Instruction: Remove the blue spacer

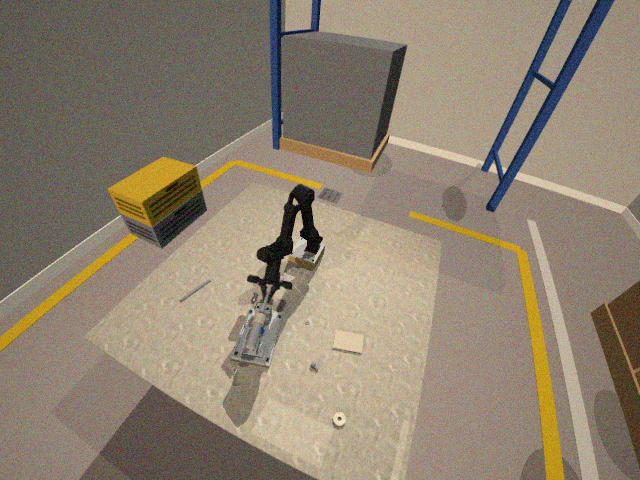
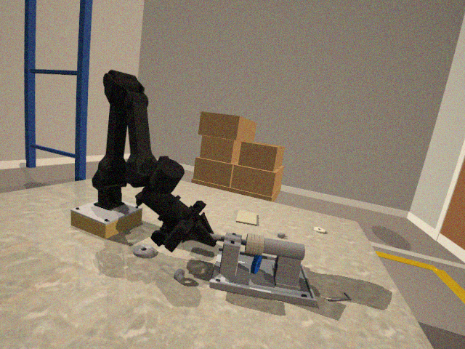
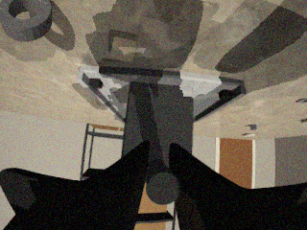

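Observation:
My gripper is shut on the shaft, close to the near support post. Beyond the post, cream spacers sit around the shaft line, against the grey cylinder of the housing. The blue spacer is below the shaft line, off the shaft, standing tilted over the baseplate between post and housing block. The shaft inside the spacers and cylinder is hidden.
A grey ring and a short grey tubular part lie near the arm side of the fixture. A thin rod, a cream pad, a small grey part and a white ring lie farther off.

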Controlling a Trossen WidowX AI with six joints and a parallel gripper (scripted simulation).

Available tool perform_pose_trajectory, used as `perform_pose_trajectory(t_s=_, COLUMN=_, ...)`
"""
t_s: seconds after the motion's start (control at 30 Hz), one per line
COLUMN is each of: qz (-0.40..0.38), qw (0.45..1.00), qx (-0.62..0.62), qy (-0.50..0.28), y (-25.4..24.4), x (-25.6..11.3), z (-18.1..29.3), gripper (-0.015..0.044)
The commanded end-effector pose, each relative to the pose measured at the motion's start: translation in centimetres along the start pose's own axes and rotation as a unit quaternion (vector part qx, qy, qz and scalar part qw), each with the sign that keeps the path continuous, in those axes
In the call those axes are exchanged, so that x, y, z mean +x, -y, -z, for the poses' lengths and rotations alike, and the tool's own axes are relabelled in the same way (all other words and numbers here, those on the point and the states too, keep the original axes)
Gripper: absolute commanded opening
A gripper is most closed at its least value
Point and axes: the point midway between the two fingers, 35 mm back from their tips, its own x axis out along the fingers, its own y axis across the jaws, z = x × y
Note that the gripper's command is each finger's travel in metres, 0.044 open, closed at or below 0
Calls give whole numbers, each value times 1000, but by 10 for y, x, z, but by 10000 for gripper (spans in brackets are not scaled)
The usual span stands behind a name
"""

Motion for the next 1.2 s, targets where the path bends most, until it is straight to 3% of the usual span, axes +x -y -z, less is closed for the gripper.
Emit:
perform_pose_trajectory(t_s=0.0, qz=1, qw=1000, qx=1, qy=0, y=1, x=2, z=1, gripper=0)
perform_pose_trajectory(t_s=1.17, qz=1, qw=1000, qx=1, qy=-1, y=1, x=11, z=7, gripper=0)
